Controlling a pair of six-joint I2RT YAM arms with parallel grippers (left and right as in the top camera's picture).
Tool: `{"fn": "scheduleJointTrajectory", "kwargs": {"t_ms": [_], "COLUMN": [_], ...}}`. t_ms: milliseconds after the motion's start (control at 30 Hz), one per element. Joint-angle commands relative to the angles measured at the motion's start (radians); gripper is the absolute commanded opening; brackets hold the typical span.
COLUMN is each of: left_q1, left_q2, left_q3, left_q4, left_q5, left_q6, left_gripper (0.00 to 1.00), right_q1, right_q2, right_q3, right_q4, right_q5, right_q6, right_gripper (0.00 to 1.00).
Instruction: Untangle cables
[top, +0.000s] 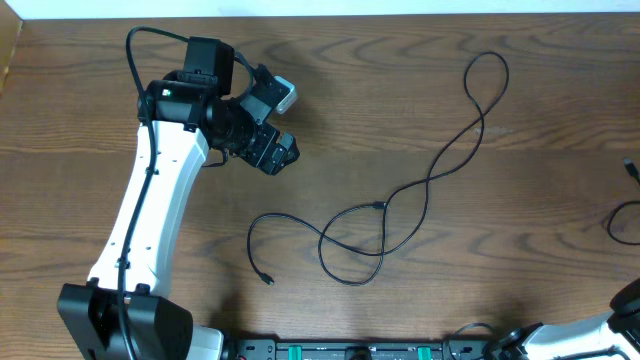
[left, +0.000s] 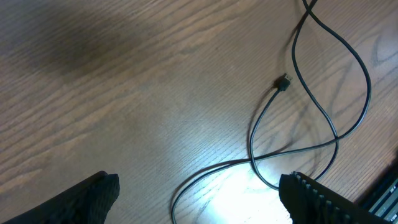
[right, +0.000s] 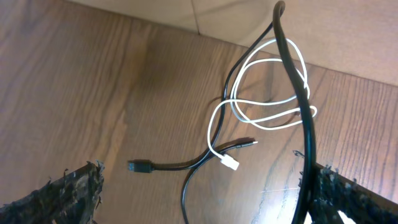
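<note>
The left arm (top: 150, 200) reaches up the left half of the wooden surface (top: 80, 120), with the left end effector (top: 288, 122) near the upper centre-left. Its two fingers (left: 93, 196) are spread wide apart with nothing between them. In the left wrist view they frame bare wood and part of a black cable (top: 485, 120). This cable lies flat in the centre of the surface, well apart from the left end effector. One plug (top: 267, 280) rests at the lower left of its run and a second plug (top: 378, 206) sits near mid-run. The cable crosses itself in several loose loops and ends in a long loop toward the upper right. At the far right edge of the overhead view, a short curve of a second black cable (top: 615, 215) is partly cut off by the frame. The right end effector (right: 208, 171) has its fingers (right: 62, 196) set apart and is not closed on anything. In the right wrist view, a white cable (right: 230, 163) lies looped on the surface, tangled with thin black cords that end in small plugs (right: 138, 167). A thicker black strand (right: 309, 124) runs close to the camera, just inside the right-hand finger. Contact between the two cannot be determined.
</note>
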Motion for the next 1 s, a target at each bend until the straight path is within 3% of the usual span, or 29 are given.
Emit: {"fn": "scheduleJointTrajectory", "kwargs": {"t_ms": [0,333,600,667,767,967], "left_q1": [0.003,0.003,0.003,0.003,0.003,0.003], "left_q2": [-0.005,-0.005,-0.005,-0.005,-0.005,-0.005], "left_q3": [-0.004,-0.004,-0.004,-0.004,-0.004,-0.004], "left_q4": [-0.003,-0.002,0.0,0.005,0.029,0.024], "left_q5": [0.013,0.013,0.013,0.013,0.013,0.013], "left_q6": [0.009,0.008,0.009,0.009,0.009,0.008], "left_gripper": [0.88,0.88,0.88,0.88,0.88,0.88], "right_q1": [-0.036,-0.051,0.032,0.098,0.336,0.764], "right_q2": [-0.047,-0.164,-0.296,-0.31,-0.308,-0.253], "right_q3": [0.012,0.012,0.012,0.012,0.012,0.012], "right_q4": [0.001,0.02,0.053,0.037,-0.095,-0.281], "right_q5": [-0.081,-0.394,-0.48,-0.472,-0.234,0.104], "right_q6": [0.021,0.106,0.02,-0.021,-0.129,-0.167], "right_gripper": [0.99,0.99,0.99,0.99,0.99,0.99]}}
